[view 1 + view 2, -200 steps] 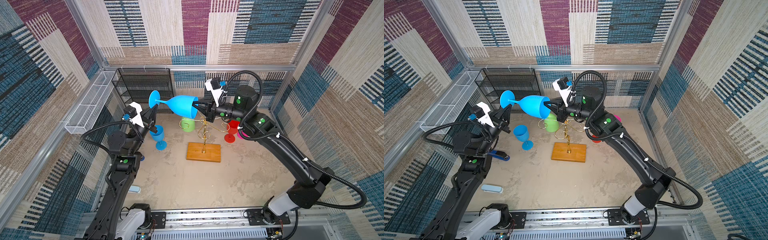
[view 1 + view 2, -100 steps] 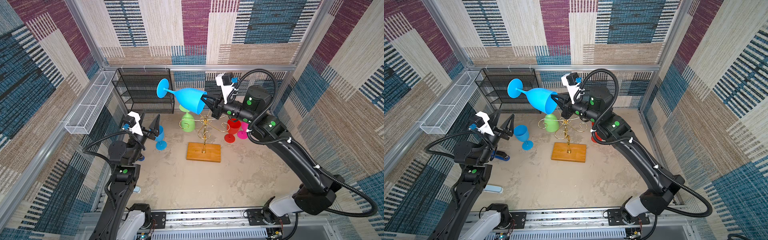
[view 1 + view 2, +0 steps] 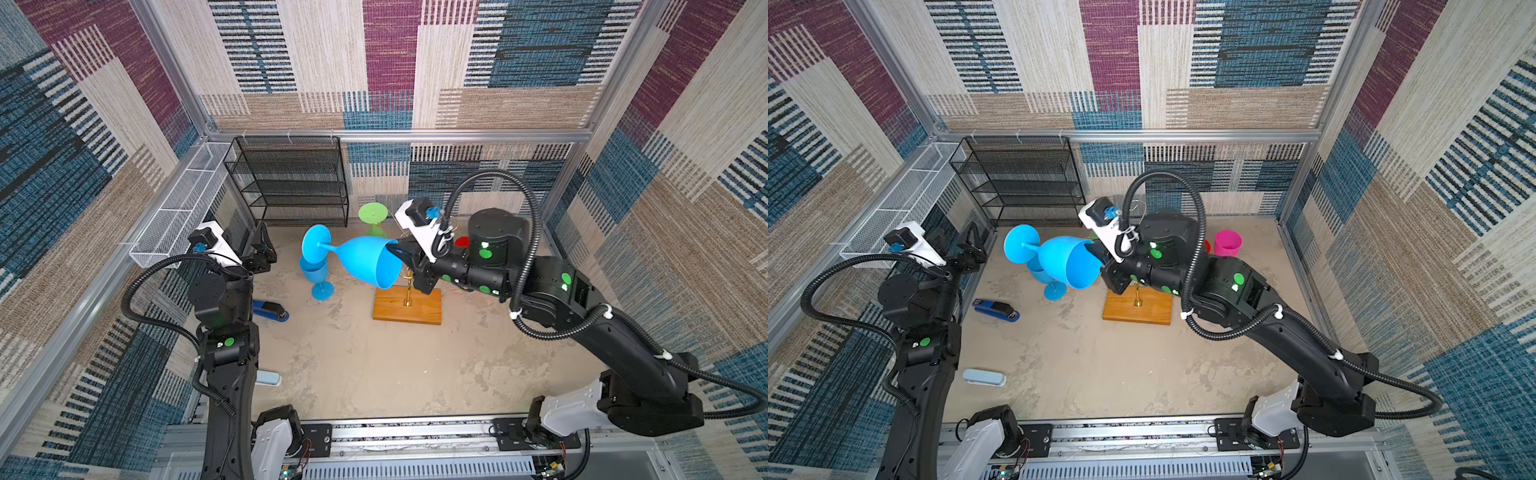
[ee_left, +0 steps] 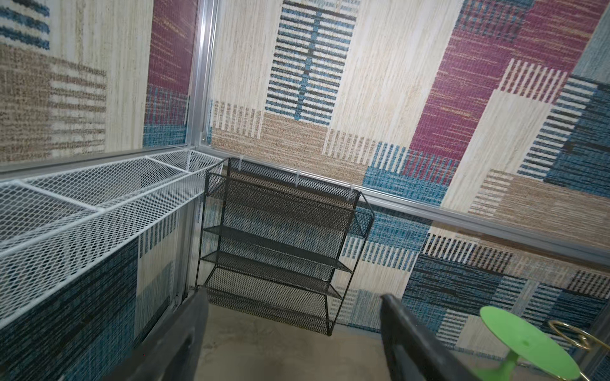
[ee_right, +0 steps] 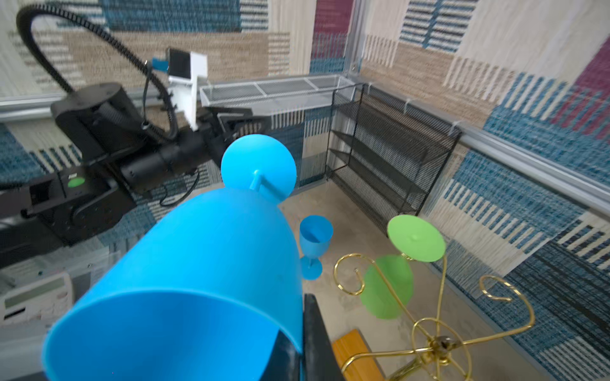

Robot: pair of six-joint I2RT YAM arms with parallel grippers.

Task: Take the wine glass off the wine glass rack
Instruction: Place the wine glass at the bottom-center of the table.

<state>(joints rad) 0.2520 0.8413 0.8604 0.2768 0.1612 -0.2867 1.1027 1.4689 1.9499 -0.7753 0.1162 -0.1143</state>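
Note:
A large blue wine glass (image 3: 365, 266) (image 3: 1067, 266) (image 5: 204, 264) lies on its side in the air, left of the wine glass rack and clear of its arms. My right gripper (image 3: 395, 251) (image 3: 1094, 251) (image 5: 295, 316) is shut on its rim, one finger inside the bowl and one outside. The wine glass rack (image 3: 407, 305) (image 3: 1138, 307) (image 5: 435, 343) is gold wire on a wooden base. A green wine glass (image 3: 372, 213) (image 5: 416, 237) (image 4: 525, 343) hangs upside down from it. My left gripper (image 3: 255, 243) (image 3: 957, 241) (image 4: 293, 295) is open and empty, off to the left.
Another blue glass (image 3: 316, 274) (image 5: 315, 234) stands under the held one. The black mesh shelf (image 3: 291, 183) and white mesh tray (image 3: 183, 203) line the back left. A blue stapler (image 3: 270, 309), pale blue case (image 3: 268, 378), red wine glass and pink wine glass lie around.
My left gripper has opened and drawn back to the left, away from the blue glass's foot. My right gripper lifted the glass, then brought it lower, still on its side.

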